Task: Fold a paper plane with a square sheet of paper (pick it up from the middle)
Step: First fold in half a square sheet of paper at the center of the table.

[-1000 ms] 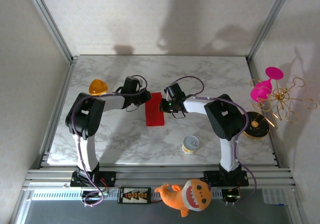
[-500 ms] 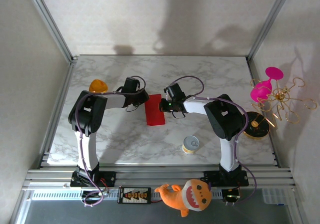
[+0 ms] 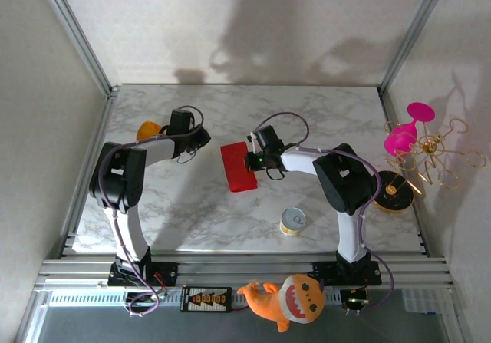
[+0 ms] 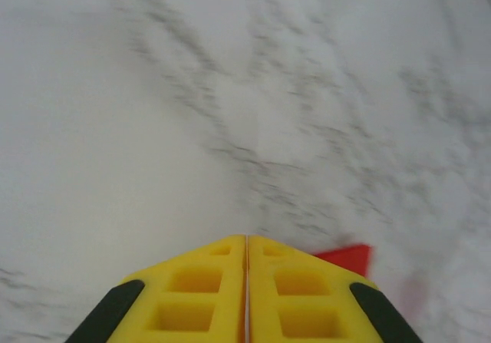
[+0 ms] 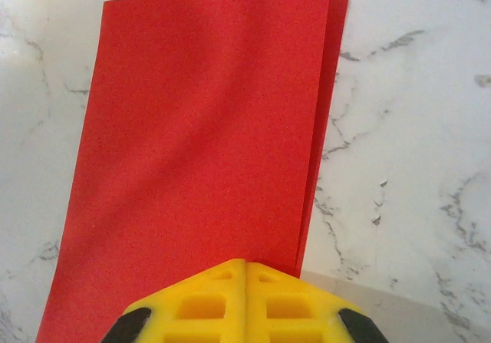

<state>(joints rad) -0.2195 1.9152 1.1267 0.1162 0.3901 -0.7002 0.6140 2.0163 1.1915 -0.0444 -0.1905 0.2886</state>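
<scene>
The square sheet of paper (image 3: 236,168) lies folded in half on the marble at mid-table, a red rectangle with its top layer slightly offset from the lower one. In the right wrist view the paper (image 5: 199,143) spreads ahead of my right gripper (image 5: 245,262), whose yellow jaws are shut and rest tip-down at the paper's near edge. From above, the right gripper (image 3: 248,161) sits at the paper's right side. My left gripper (image 3: 198,137) stands apart to the paper's left. Its jaws (image 4: 246,238) are shut on nothing, with one red paper corner (image 4: 349,257) showing beside them.
An orange object (image 3: 148,131) lies just left of the left wrist. A small yellow tin (image 3: 292,221) stands front right. A pink goblet (image 3: 406,132) and a gold wire ornament (image 3: 433,155) occupy the right edge. An orange shark plush (image 3: 288,298) rests on the front rail.
My left gripper has drawn back to the left, away from the paper. The paper now lies tilted, its lower end swung to the right. The right gripper has stayed put.
</scene>
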